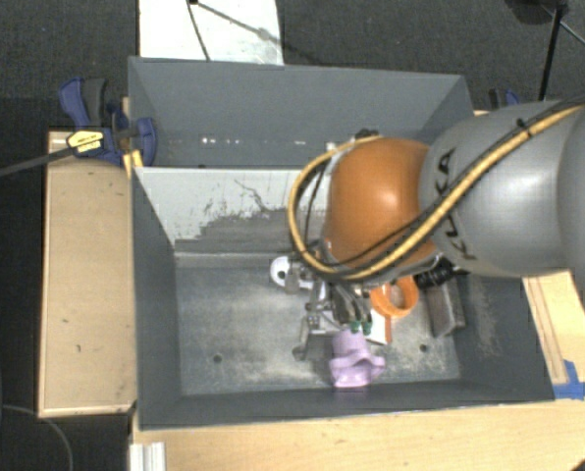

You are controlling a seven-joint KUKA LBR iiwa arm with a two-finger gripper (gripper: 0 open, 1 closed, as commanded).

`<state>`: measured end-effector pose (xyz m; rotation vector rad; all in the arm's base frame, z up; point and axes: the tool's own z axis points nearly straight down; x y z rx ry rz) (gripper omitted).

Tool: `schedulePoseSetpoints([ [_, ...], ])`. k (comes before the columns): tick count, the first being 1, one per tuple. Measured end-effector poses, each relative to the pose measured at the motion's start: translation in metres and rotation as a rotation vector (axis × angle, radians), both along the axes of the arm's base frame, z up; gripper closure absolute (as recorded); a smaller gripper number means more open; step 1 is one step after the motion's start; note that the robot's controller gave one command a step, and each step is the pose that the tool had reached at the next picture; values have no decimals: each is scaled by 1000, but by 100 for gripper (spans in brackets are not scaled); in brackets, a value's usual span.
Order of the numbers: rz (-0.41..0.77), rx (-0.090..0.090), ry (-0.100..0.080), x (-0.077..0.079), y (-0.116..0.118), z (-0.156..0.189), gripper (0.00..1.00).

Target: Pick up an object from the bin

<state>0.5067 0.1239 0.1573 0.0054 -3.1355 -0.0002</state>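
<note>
A lumpy lilac piece [354,364] lies at the bin's [224,346] front edge beneath the claw [334,330], whose grip cannot be told; an orange ring [398,300] and a dark block [442,307] crowd alongside.

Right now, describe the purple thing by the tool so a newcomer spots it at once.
Find the grey metal bin, then the arm's orange cover over it. Just below the tool, by the bin's front wall, lies a small lumpy piece. It alone is lilac; its neighbours are an orange piece and a dark block.
</note>
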Motion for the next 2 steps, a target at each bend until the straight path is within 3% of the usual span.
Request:
schedulePoseSetpoints([
  [1, -5, 1, -8, 2, -1, 4, 0],
  [2, 39, 6, -21, 31, -17, -22, 0],
])
